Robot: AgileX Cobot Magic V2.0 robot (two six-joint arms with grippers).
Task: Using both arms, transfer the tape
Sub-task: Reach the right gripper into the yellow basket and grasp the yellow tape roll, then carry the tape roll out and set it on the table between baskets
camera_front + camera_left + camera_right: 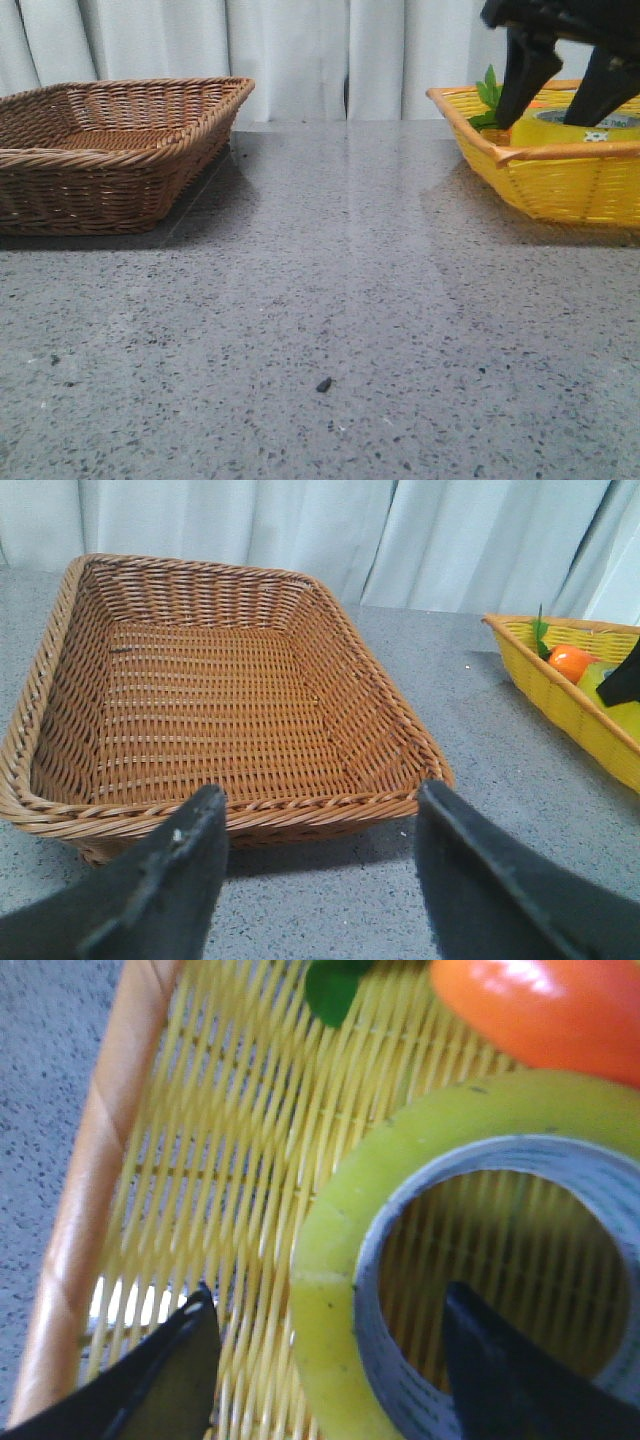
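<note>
The yellow roll of tape [350,1250] lies flat in the yellow basket [180,1160] at the table's right; in the front view the tape [560,130] shows above the basket's rim [560,152]. My right gripper [325,1305] is open and straddles the roll's wall, one finger in the core hole and the other outside; it is the same right gripper [560,95] seen over the basket. My left gripper [320,800] is open with nothing between its fingers, low over the table in front of the brown wicker basket [200,810].
An orange carrot [550,1010] with green leaves [335,985] lies in the yellow basket beside the tape. The brown basket [110,150] stands at the table's left. A small dark speck [323,384] lies on the grey table.
</note>
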